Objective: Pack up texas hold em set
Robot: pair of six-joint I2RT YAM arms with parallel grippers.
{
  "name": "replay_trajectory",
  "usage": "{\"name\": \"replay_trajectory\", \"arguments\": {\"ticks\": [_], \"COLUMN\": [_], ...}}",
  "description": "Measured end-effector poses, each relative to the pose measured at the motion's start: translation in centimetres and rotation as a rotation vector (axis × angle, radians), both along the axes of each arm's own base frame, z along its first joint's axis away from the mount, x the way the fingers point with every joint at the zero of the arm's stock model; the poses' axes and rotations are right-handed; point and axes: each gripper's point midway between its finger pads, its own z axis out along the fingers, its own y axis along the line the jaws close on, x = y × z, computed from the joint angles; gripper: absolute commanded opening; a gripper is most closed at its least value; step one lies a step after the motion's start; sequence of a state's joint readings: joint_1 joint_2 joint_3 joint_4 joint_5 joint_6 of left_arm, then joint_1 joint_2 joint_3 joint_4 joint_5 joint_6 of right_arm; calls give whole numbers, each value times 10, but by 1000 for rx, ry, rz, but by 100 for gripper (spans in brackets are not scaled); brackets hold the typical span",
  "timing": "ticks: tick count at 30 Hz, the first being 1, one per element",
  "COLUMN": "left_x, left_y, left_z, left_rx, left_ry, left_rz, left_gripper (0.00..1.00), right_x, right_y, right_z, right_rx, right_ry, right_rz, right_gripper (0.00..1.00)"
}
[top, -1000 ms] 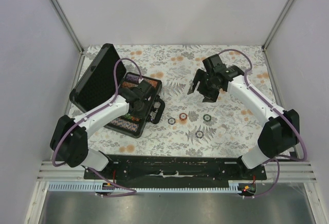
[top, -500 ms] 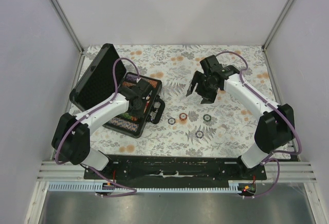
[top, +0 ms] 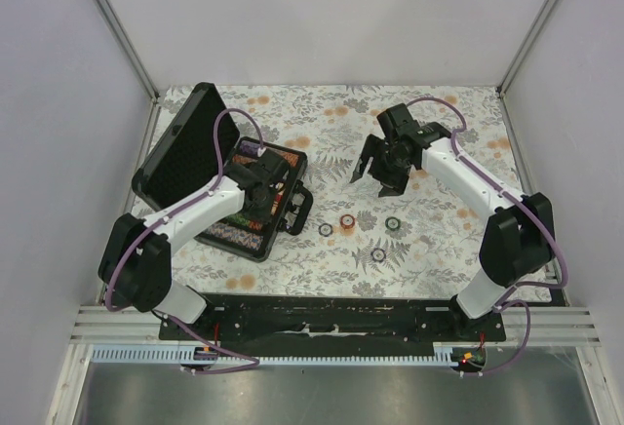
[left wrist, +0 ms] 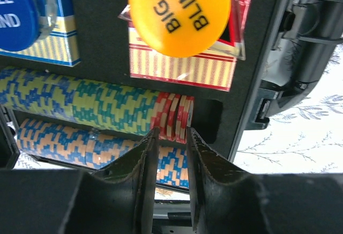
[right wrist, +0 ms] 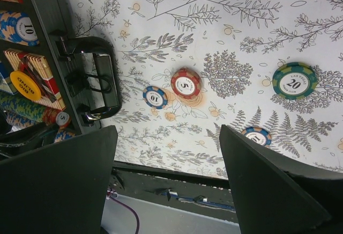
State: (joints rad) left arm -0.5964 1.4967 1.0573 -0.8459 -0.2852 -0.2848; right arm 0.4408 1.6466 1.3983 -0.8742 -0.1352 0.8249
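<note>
Over the open briefcase (top: 180, 147) at table left, the left gripper (left wrist: 171, 133) is slightly parted, holding nothing.
Its tips flank the red chips (left wrist: 172, 117) ending a chip row (left wrist: 80, 102) whose long axis runs toward the handle-side wall; the right gripper (right wrist: 169, 137) gapes wide, empty, above loose chips (right wrist: 186, 82).

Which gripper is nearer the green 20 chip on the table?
Right. The right gripper hangs just beyond the green 20 chip; the left gripper is at the case, far left.

Orange button (left wrist: 179, 14) BIG BLIND, red chip (right wrist: 186, 82) 5 (green chip (right wrist: 294, 81) 20)
</note>
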Motion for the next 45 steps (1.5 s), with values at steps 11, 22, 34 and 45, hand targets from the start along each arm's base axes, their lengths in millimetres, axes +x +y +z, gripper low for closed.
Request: {"name": "replay_trajectory", "arguments": {"ticks": [11,22,34,45], "left_x": [1,2,11,22], "left_y": [9,10,1,-22], "left_z": [7,20,49,94], "left_rx": [23,3,-73,-259], "left_ry": [-25,-67,-150,-303], "left_rz": [17,20,17,4], "left_gripper": [32,40,45,50], "right_x": [0,-1,-20,-48], "right_y": [3,3,17,53], "right_z": [-5,-8,-55,-91], "right_rx": [7,-2,-86,-307], "right_ry": [18,15,104,77], "right_rz": [14,49,279,524], "right_gripper": [85,86,86,83]}}
